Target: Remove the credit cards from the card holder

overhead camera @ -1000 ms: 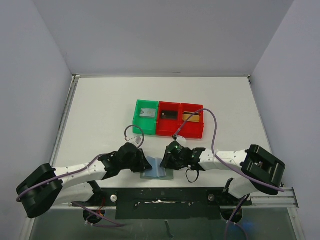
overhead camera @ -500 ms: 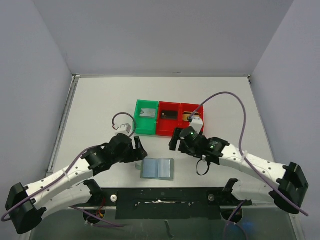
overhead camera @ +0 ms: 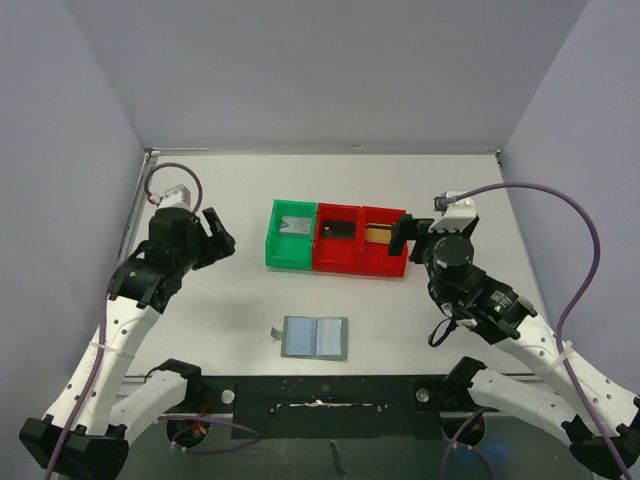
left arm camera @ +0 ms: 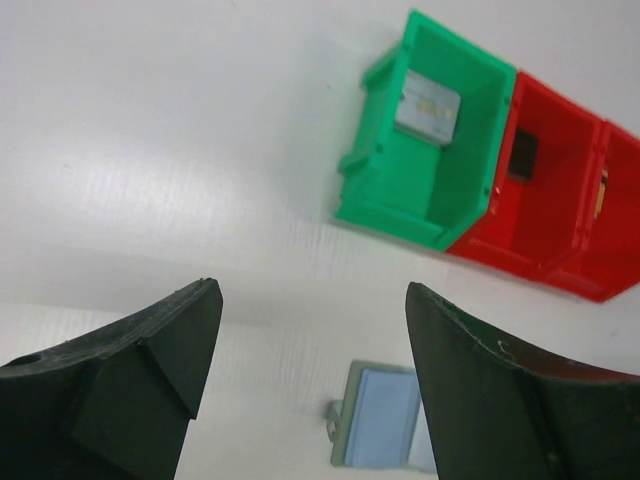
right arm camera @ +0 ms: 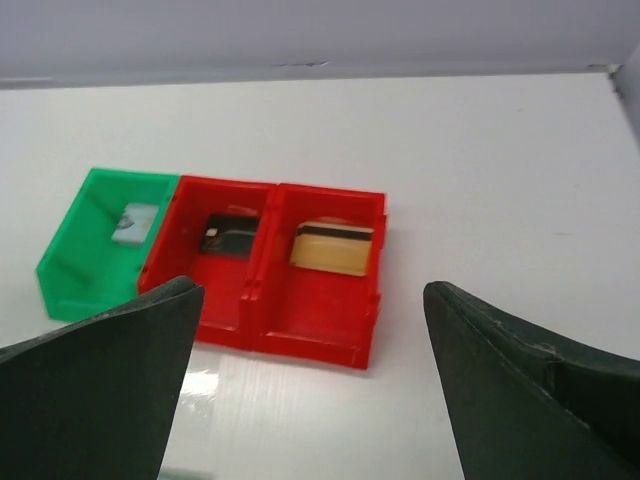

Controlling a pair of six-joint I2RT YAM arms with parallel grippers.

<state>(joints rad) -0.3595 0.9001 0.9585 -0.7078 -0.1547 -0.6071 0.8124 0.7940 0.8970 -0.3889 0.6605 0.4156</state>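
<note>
The card holder is found lying opened flat on the bench near the front edge, a gold-tan credit card is laid in the end red bin, seemingly sorted there, and left gripper and right gripper are held spread, empty, well apart from the holder.

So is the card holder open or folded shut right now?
Open. The card holder lies spread flat on the table, both pale blue panels side by side, its strap tab sticking out left.
</note>
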